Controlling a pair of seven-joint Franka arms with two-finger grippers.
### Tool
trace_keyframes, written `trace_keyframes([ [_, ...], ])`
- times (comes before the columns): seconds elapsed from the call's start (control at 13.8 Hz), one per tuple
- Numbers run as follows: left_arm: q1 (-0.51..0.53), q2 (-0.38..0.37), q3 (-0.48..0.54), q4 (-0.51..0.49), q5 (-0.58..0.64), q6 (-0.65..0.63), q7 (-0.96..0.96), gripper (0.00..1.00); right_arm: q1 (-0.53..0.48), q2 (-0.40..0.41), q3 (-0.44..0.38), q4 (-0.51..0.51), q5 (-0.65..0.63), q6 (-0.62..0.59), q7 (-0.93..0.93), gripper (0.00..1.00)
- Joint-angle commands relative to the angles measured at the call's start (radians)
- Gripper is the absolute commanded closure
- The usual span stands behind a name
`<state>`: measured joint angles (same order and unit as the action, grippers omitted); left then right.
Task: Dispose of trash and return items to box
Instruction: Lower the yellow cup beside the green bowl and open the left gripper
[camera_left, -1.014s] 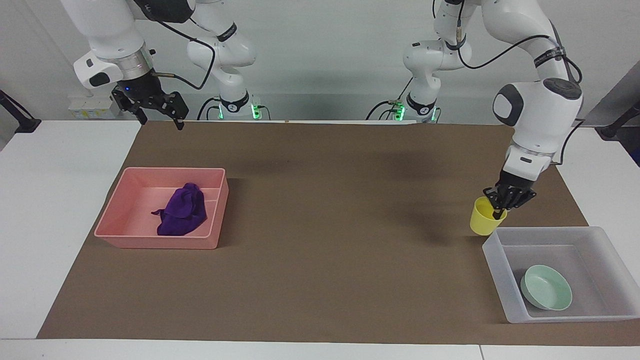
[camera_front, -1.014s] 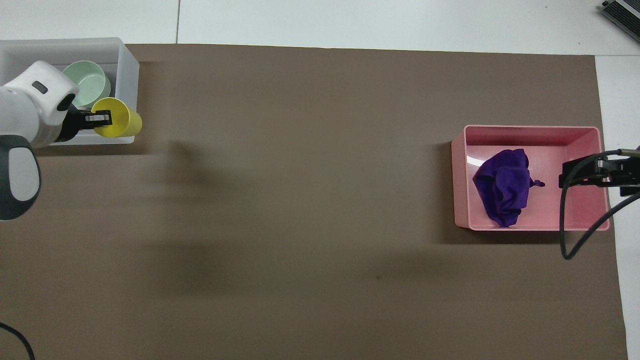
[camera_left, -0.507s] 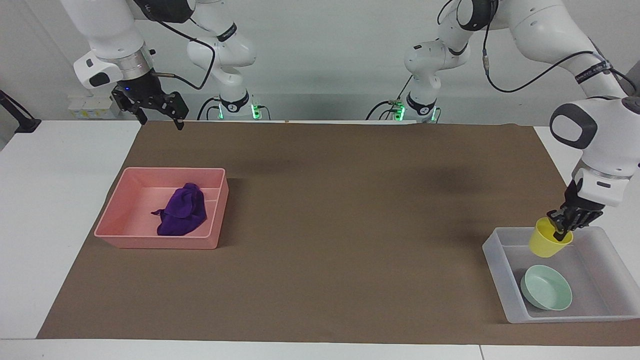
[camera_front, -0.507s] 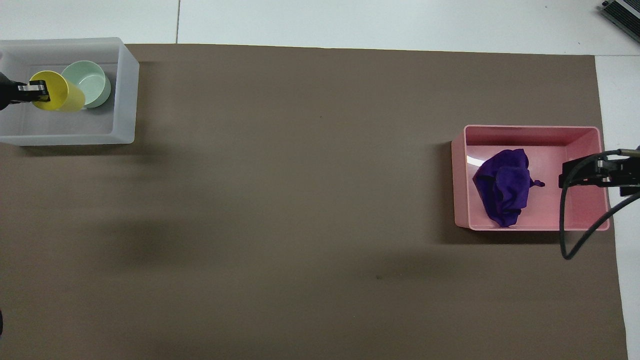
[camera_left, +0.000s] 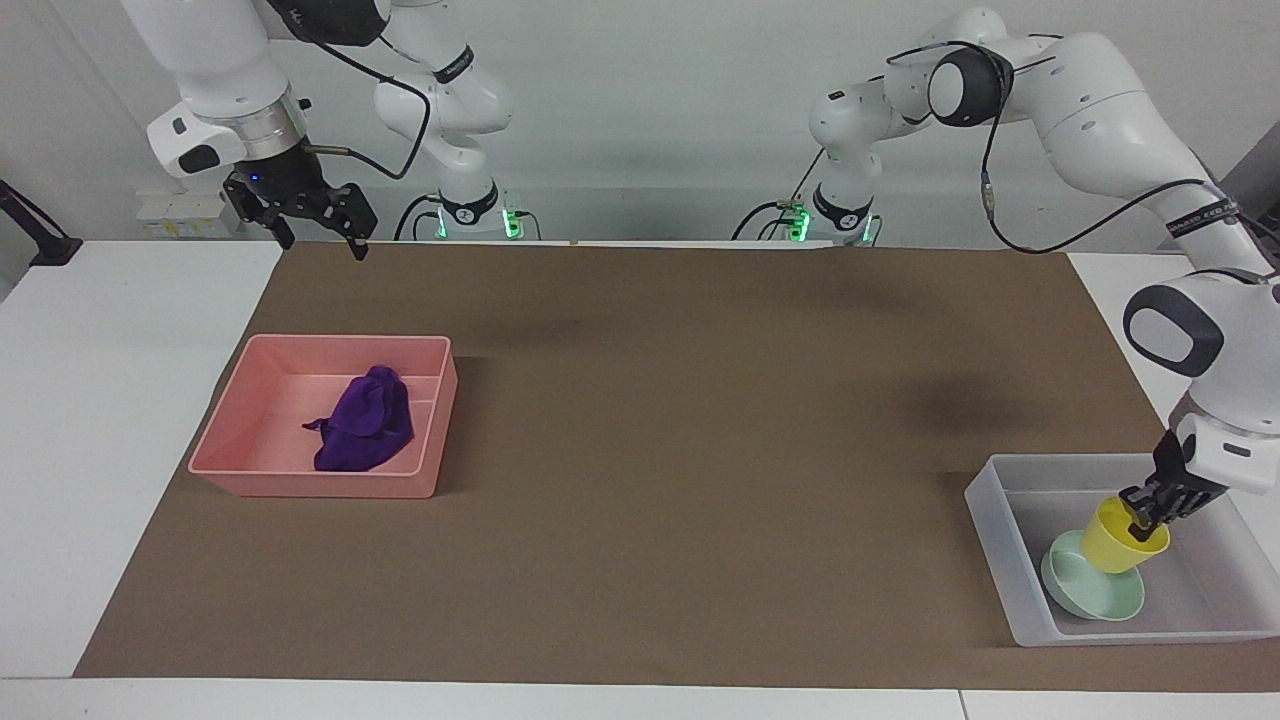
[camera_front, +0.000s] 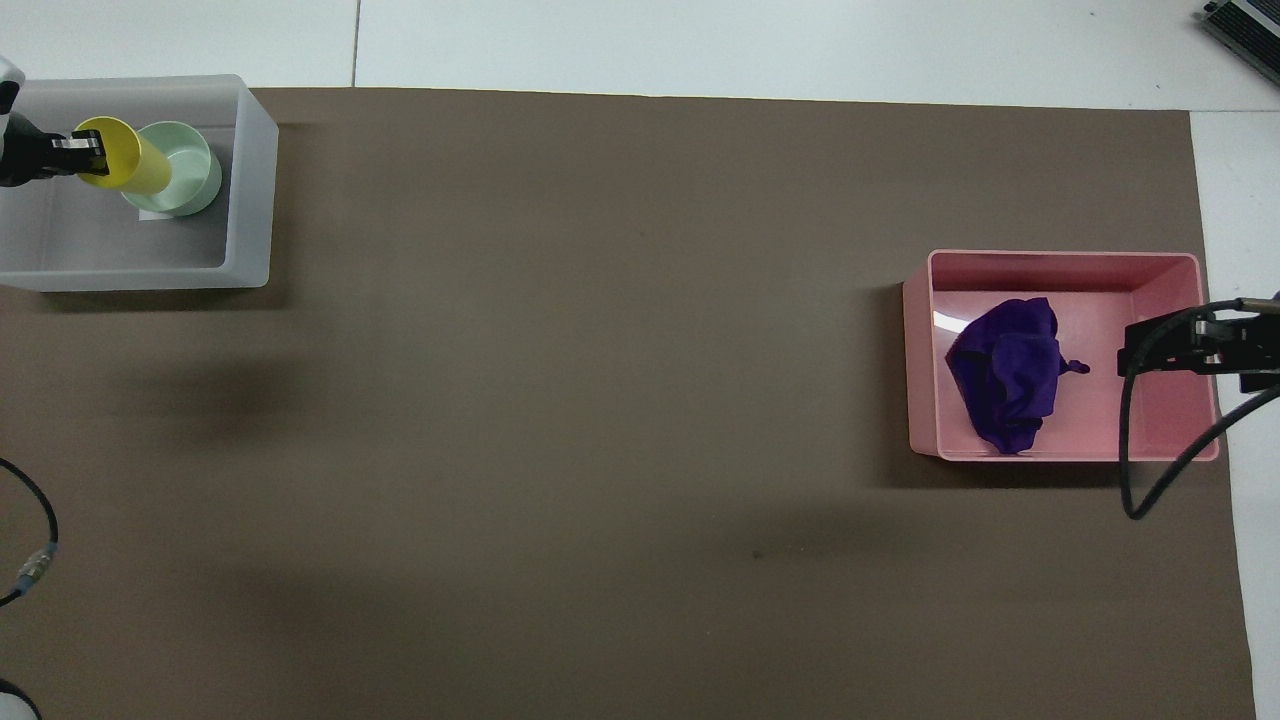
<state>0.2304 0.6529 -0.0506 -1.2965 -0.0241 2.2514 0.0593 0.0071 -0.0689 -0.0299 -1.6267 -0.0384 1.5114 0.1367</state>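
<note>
My left gripper (camera_left: 1146, 514) is shut on the rim of the yellow cup (camera_left: 1120, 540). It holds the cup tilted inside the clear box (camera_left: 1000, 565), with the cup's base over the mint-green bowl (camera_left: 1085, 598) that lies in the box. I cannot tell whether cup and bowl touch. In the overhead view the left gripper (camera_front: 86, 153) holds the cup (camera_front: 130, 170) over the bowl (camera_front: 188, 182) in the box (camera_front: 252, 190). The purple cloth (camera_left: 365, 425) lies in the pink tray (camera_left: 310, 486). My right gripper (camera_left: 322, 243) is open and waits raised near that tray.
The brown mat (camera_left: 680, 420) covers the table between the two trays. In the overhead view the right gripper (camera_front: 1135, 350) and its cable hang over the pink tray (camera_front: 1160, 425), beside the cloth (camera_front: 1005, 375). A white sticker (camera_front: 150, 214) shows on the box floor.
My left gripper has carried the yellow cup from outside the clear box into it and lowered it over the mint bowl. The right arm has not moved.
</note>
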Motion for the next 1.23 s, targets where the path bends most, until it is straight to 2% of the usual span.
trace_keyframes([
  [0.0, 0.006, 0.033, -0.014, 0.017, -0.002, 0.049, 0.011, 1.00, -0.010, -0.023, 0.004, -0.027, 0.017, 0.006, 0.012, 0.00],
  [0.07, 0.007, 0.030, -0.014, -0.013, -0.002, 0.091, 0.011, 1.00, -0.009, -0.023, 0.004, -0.027, 0.017, 0.006, 0.012, 0.00],
  [0.65, -0.005, 0.004, -0.011, -0.122, -0.004, 0.177, 0.007, 1.00, -0.009, -0.023, 0.004, -0.027, 0.017, 0.006, 0.012, 0.00],
  [0.72, -0.005, 0.001, -0.011, -0.127, -0.002, 0.177, 0.008, 0.88, -0.009, -0.023, 0.004, -0.027, 0.017, 0.006, 0.012, 0.00],
  [0.8, -0.002, 0.001, -0.014, -0.124, -0.005, 0.175, 0.011, 0.30, -0.009, -0.023, 0.004, -0.027, 0.017, 0.006, 0.012, 0.00],
  [0.87, -0.005, -0.001, -0.012, -0.124, -0.002, 0.168, 0.011, 0.01, -0.009, -0.023, 0.004, -0.027, 0.017, 0.006, 0.012, 0.00],
  [1.16, -0.025, -0.047, -0.011, -0.133, 0.009, 0.160, 0.036, 0.00, -0.009, -0.023, 0.004, -0.027, 0.017, 0.006, 0.012, 0.00],
])
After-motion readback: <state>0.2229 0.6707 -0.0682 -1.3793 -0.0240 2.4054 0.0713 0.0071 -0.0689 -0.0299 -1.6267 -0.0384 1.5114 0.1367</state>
